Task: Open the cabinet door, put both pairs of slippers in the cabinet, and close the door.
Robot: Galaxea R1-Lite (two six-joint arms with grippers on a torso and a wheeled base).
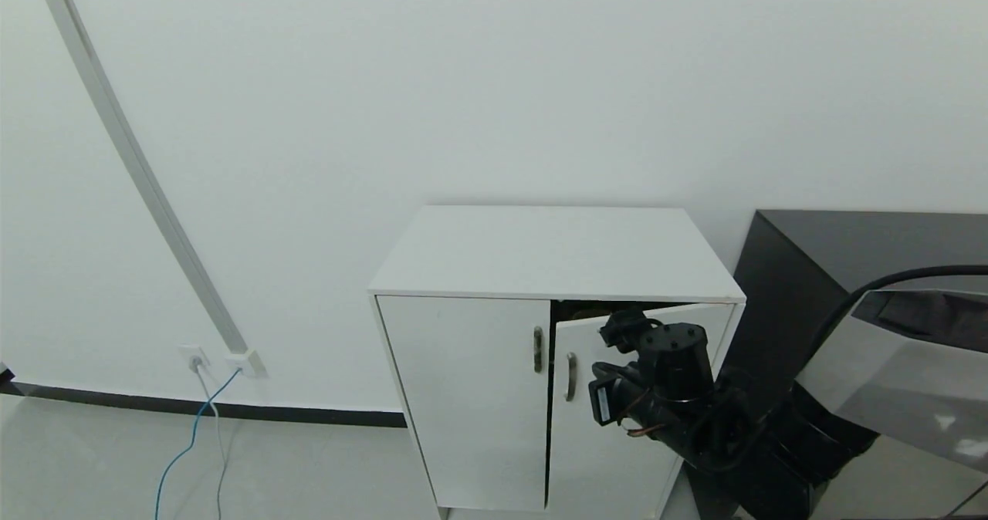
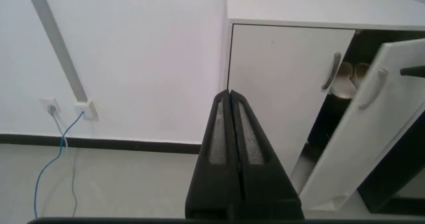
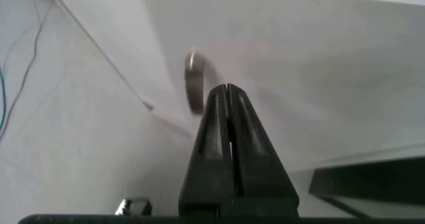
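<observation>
The white cabinet [image 1: 556, 254] stands against the wall. Its left door [image 1: 463, 396] is closed and its right door [image 1: 617, 458] hangs slightly ajar, leaving a dark gap at the top. My right gripper [image 3: 228, 88] is shut with nothing in it, close to the outer face of the right door beside its metal handle [image 3: 194, 81]. In the head view this arm's wrist [image 1: 656, 373] is in front of that door. My left gripper [image 2: 230, 94] is shut and holds nothing, some way from the cabinet's front. Through the gap, pale slippers [image 2: 345, 78] rest on a shelf inside.
A black cabinet [image 1: 810, 258] stands right beside the white one. Wall sockets [image 1: 224, 362] with a blue and a grey cable sit low on the wall to the left, below a slanted cable duct [image 1: 131, 157]. Bare floor lies left of the cabinet.
</observation>
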